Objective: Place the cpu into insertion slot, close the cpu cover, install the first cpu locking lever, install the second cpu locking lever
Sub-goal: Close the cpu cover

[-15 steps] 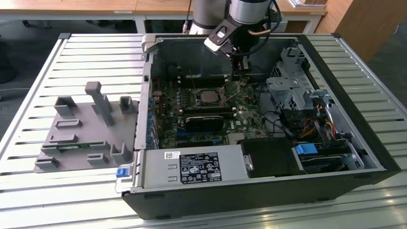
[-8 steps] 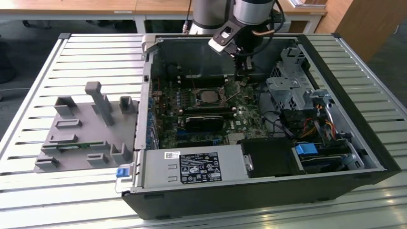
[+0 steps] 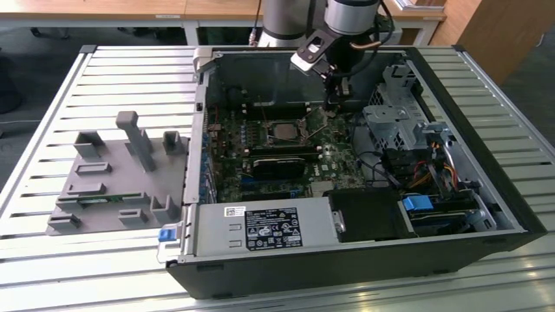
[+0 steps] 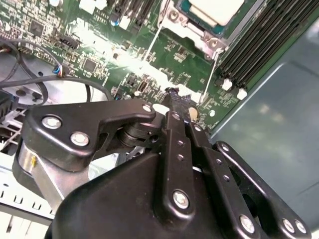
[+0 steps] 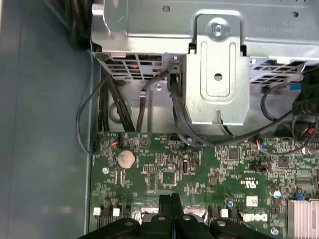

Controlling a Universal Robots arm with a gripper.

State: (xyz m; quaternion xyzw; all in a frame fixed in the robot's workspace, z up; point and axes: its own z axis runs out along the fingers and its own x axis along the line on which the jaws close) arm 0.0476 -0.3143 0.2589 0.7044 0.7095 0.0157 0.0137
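Fingers (image 4: 175,124) on your arm (image 3: 351,19) are pressed fully together, tip to tip, and you can see nothing caught between them in both wrist views. They hang inside the open computer case (image 3: 347,276), low over the green board (image 3: 334,159), near the cpu (image 3: 284,132) and toward the exterior view's right of it.

The cpu lies flat near the middle of the board with its silver top facing up. The cpu cover (image 4: 195,30) looks to lie flat around it, framing the chip.

Two thin wire levers run out from the cover's corners across the board. One lever (image 4: 153,42) is well apart from the fingertips, and the other lever (image 4: 209,74) ends just beside them. You cannot tell whether the fingertips touch that lever, or whether either lever is latched.

In the first wrist view the closed tips sit over the board near a round coin cell (image 5: 126,158), with a grey metal bracket (image 5: 217,74) and black cables (image 5: 179,119) beyond. Long memory slots (image 4: 264,35) run beside the cpu.

On the slatted bench (image 3: 52,273), a grey fixture (image 3: 113,182) stands to the exterior view's left of the case.
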